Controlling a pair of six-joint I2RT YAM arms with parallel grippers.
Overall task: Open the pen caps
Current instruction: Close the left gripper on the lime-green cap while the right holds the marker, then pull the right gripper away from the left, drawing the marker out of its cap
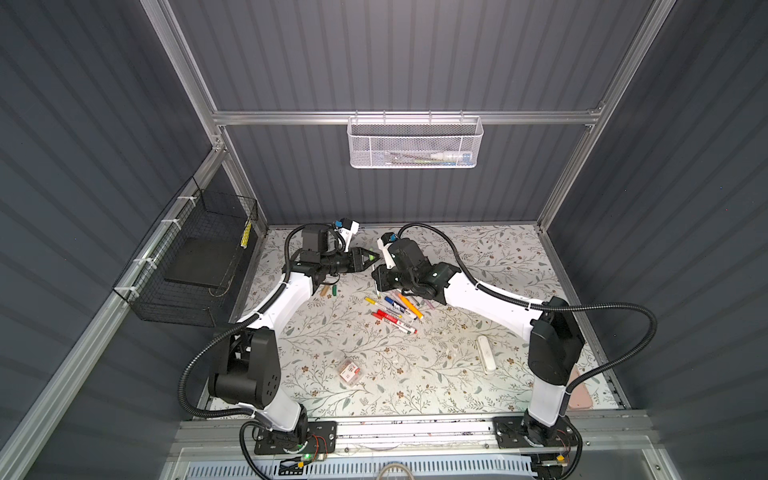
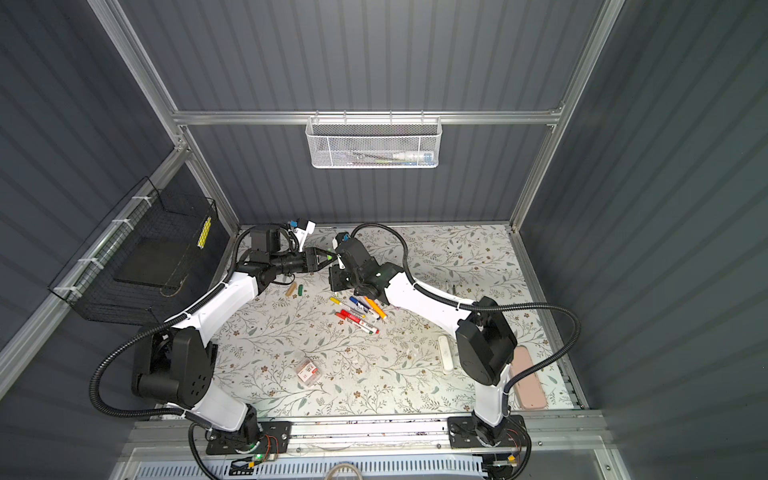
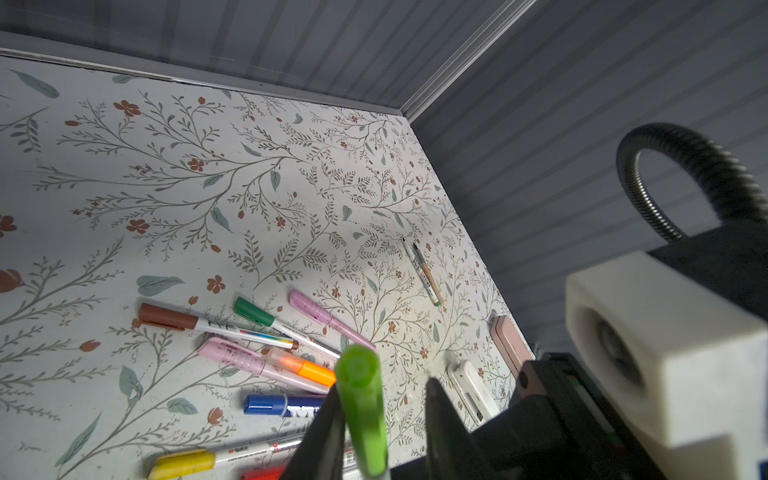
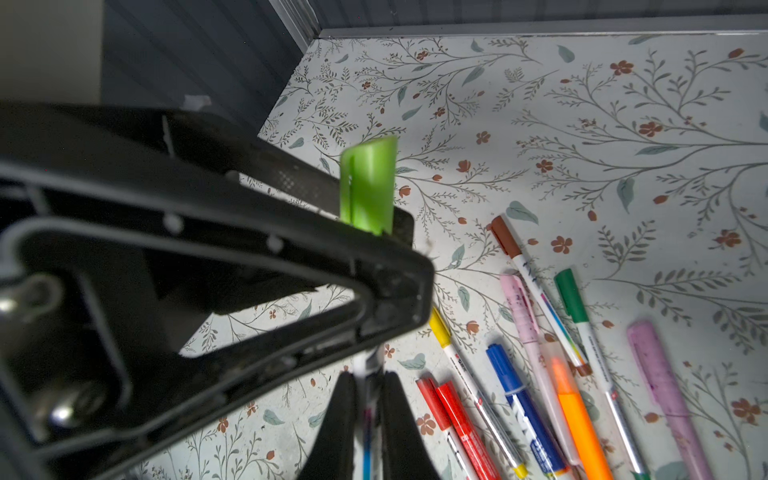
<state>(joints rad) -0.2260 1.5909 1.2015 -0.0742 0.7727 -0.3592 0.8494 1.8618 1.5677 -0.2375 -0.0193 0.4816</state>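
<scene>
Between the jaws of the left gripper [image 3: 384, 395] stands the lime-green pen cap [image 3: 360, 411], one finger [image 3: 324, 440] against it and the other a gap off, so these jaws are apart, not clamped. Just beside, the right gripper [image 4: 368, 376] has its jaws pressed together on a slim white pen body [image 4: 369, 399], in line with that cap, above the floral surface [image 3: 166, 187]. Below lie capped pens [image 4: 519, 390], and two loose caps [image 1: 324, 290] near the left arm [image 1: 291, 295].

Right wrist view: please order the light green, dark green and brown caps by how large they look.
1. light green cap, far largest, but nearest the camera.
2. dark green cap.
3. brown cap, almost the same as dark green.
</scene>
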